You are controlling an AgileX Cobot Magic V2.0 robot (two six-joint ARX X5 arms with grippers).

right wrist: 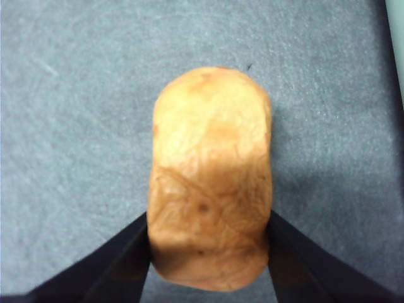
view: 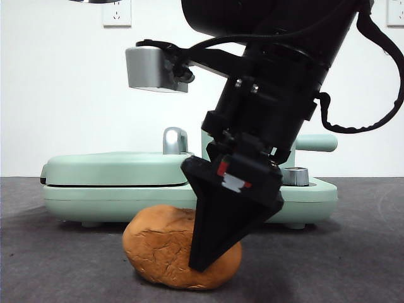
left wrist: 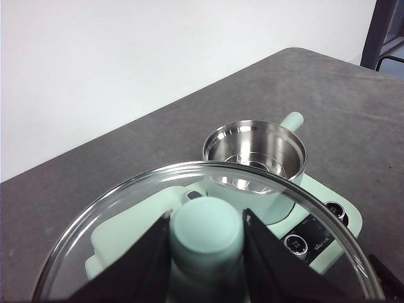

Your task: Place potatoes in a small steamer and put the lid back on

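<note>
Potatoes are represented by one orange-brown potato (view: 180,246) lying on the desk (view: 63,265) at lower centre of the front view, flanked closely by the right pincer (right wrist: 208,249). Grasping is judged in hand; a lift into the small steamer (left wrist: 255,158) follows. The lid (left wrist: 205,237) is pinched by the left pincer (left wrist: 207,249).

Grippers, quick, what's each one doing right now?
Left gripper: shut on the lid by its knob, held above the steamer.
Right gripper: jaws around the potato, which is on the table.
</note>
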